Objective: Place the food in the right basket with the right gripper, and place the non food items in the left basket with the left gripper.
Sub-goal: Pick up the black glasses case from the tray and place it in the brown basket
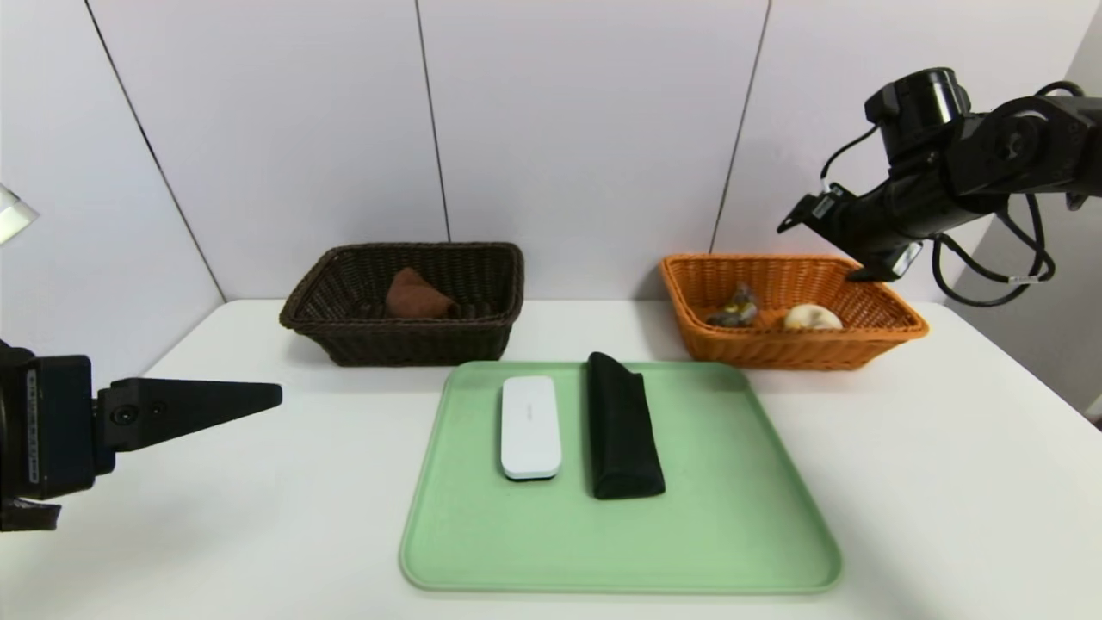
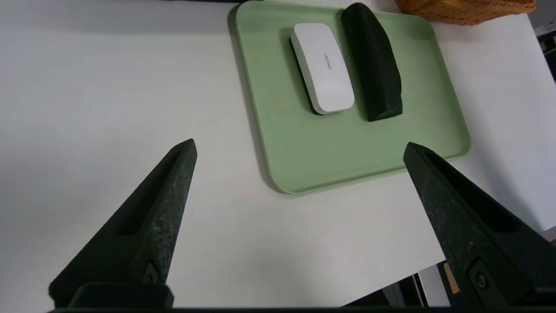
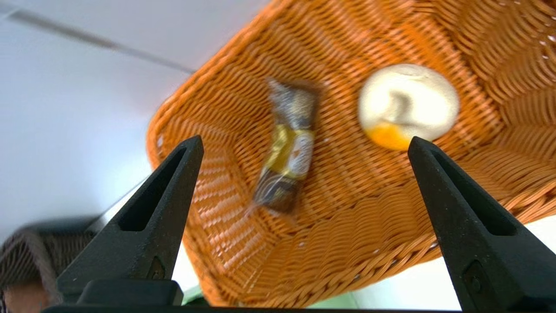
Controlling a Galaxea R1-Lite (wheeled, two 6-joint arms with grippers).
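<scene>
The white slab (image 1: 530,426) (image 2: 323,67) and the black cloth roll (image 1: 623,426) (image 2: 373,61) lie side by side on the green tray (image 1: 620,542) (image 2: 347,152). The brown towel (image 1: 416,295) rests inside the dark brown basket (image 1: 405,344). The orange basket (image 1: 775,351) (image 3: 347,243) holds the sweets strip (image 1: 734,308) (image 3: 286,148) and the bun (image 1: 811,318) (image 3: 408,102). My right gripper (image 1: 815,252) (image 3: 305,138) hovers open and empty above the orange basket. My left gripper (image 1: 275,396) (image 2: 299,145) is open and empty, high over the table left of the tray.
Both baskets stand at the back of the white table (image 1: 258,517) against a panelled wall. The table's front edge (image 2: 391,278) shows just behind my left gripper in the left wrist view.
</scene>
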